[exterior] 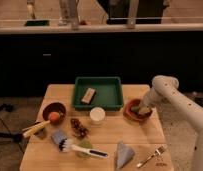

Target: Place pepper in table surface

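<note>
My gripper (140, 108) reaches down into a red-brown bowl (130, 113) at the right side of the light wooden table surface (110, 134). The white arm comes in from the right, its elbow above the table's right edge. The pepper shows beside the gripper fingers; the gripper covers only part of the inside of the bowl.
A green tray (108, 93) with a tan block (88, 95) sits at the back. A white cup (97, 115), a brown bowl (48, 107) with an orange ball (55, 117), a brush (81, 148), a grey cloth (124, 154) and a fork (150, 156) lie about.
</note>
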Available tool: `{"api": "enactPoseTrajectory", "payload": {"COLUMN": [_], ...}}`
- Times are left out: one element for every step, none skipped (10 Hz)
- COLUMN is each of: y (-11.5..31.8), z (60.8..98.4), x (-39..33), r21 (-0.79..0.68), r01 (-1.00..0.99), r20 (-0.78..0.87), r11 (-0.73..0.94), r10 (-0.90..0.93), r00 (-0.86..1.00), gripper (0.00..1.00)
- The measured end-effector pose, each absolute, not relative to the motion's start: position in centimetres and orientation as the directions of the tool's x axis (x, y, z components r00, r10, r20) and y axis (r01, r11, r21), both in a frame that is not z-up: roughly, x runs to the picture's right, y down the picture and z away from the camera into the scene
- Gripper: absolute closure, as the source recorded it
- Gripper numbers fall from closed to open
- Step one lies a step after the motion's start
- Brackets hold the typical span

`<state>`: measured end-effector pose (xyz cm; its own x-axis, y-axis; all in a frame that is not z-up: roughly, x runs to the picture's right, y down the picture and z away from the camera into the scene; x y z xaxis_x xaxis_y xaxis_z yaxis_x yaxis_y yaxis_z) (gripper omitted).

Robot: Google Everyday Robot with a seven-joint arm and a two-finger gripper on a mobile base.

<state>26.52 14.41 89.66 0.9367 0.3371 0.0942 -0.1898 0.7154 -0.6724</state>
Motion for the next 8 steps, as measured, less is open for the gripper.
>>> {"api": "enactPoseTrajectory", "payload": {"y": [14.5, 14.6, 14.6, 14.6, 14.6, 14.6, 14.6, 14.0], "z": [89.8, 89.7, 89.8, 89.8, 89.8, 89.7, 89.3, 88.6], "x": [26.5, 26.5, 26.4, 26.4, 26.4, 26.4, 26.8, 27.3], "r21": [-0.676, -0.678, -0.679, -0.679, -0.679, -0.678, -0.671, -0.656], "r01": [-0.186, -0.184, -0.183, -0.182, -0.181, -0.181, -0.183, -0.190], "r20": [0.095, 0.096, 0.096, 0.095, 0.095, 0.095, 0.095, 0.098], "r11": [0.713, 0.711, 0.711, 0.711, 0.711, 0.712, 0.719, 0.731], "r10": [0.334, 0.334, 0.333, 0.331, 0.330, 0.329, 0.328, 0.332], "r00": [0.938, 0.938, 0.938, 0.939, 0.939, 0.940, 0.940, 0.938], "gripper": [0.96, 1.00, 1.00, 1.00, 1.00, 1.00, 1.00, 1.00]}}
